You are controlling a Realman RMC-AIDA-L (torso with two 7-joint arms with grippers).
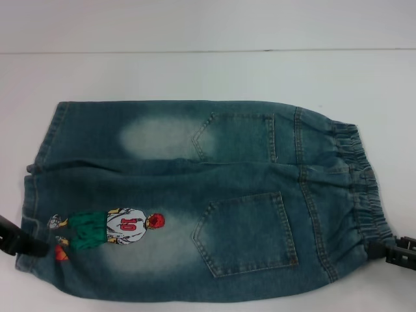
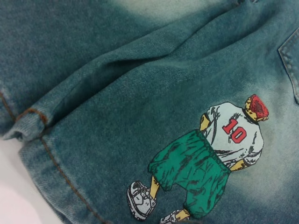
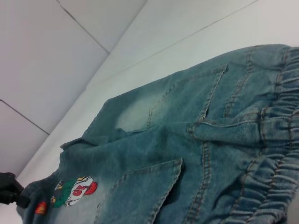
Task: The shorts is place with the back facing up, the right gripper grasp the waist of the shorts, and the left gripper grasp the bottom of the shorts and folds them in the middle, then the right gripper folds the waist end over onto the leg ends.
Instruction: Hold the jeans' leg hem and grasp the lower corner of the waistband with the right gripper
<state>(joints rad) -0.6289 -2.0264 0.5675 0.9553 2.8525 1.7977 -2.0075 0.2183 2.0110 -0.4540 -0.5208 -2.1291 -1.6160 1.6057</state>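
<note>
Shorts (image 1: pixel 195 201) lie flat on my white table (image 1: pixel 195 71), back up, both rear pockets showing, waist toward my right arm and leg hems toward my left.

My left gripper (image 1: pixel 23 242) sits at the near leg hem, its black tip touching the denim edge. Its fingers are closed on the cloth. Just beside it, farther in along the near leg, is the printed figure (image 2: pixel 210 158): green shorts, a white shirt numbered 10, a red cap. My left wrist camera looks straight down on that print, with the stitched hem (image 2: pixel 32 114) close by and a fold running between the two legs.

My right gripper (image 1: pixel 402 252) is at the near corner of the elastic waistband (image 1: pixel 364 195), touching the gathered fabric; I cannot tell its finger state. From it the waistband runs away to the far side, and the near pocket (image 1: pixel 247 234) lies just inward of it. The far pocket (image 1: pixel 237 136) sits beyond.
</note>
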